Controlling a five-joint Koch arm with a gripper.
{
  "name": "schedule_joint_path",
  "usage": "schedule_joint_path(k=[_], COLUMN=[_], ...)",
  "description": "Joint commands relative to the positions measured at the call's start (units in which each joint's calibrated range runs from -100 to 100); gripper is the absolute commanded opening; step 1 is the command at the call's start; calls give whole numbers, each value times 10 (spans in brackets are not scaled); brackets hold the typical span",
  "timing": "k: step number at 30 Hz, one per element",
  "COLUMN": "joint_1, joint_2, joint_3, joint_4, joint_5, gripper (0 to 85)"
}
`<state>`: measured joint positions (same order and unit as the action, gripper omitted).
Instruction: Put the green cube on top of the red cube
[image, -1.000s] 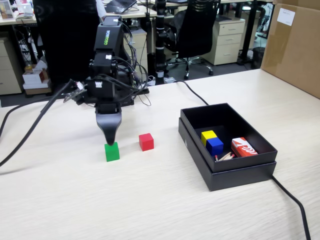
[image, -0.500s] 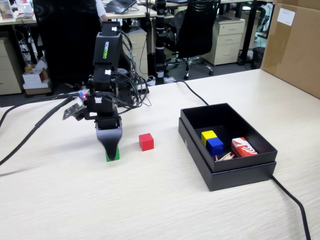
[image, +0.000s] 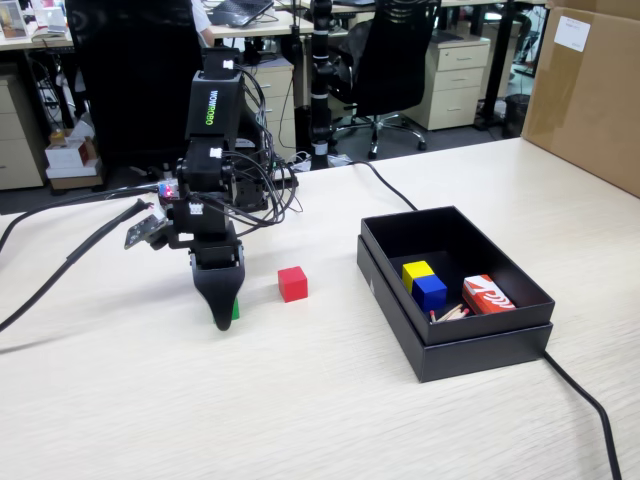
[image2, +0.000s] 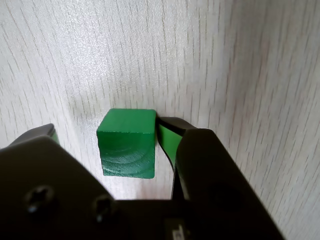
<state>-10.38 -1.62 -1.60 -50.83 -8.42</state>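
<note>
The green cube sits on the pale wood table between my gripper's jaws. In the wrist view the right jaw, with its green pad, touches the cube's right face. The left jaw stands apart from it with a gap of table showing. The gripper is open and low over the table. In the fixed view the gripper points down, and only a sliver of the green cube shows at its right side. The red cube stands on the table a short way to the right, apart from the gripper.
An open black box stands to the right, holding a yellow cube, a blue cube and a red-and-white printed box. Black cables cross the table at the left. A cardboard box stands at the far right.
</note>
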Motion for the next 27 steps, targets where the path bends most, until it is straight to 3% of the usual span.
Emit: schedule_joint_path(k=[1,5,6,10,18,27], joint_1=[0,0,-1,-1,3,49], joint_2=[6,19,22,20,-122,-371], joint_3=[16,11,11,12,-35,-84], joint_4=[-3,-3,-3,-3,-3,-78], joint_5=[0,-1,-1,0,11,70], gripper=[348,254,153,28,24,24])
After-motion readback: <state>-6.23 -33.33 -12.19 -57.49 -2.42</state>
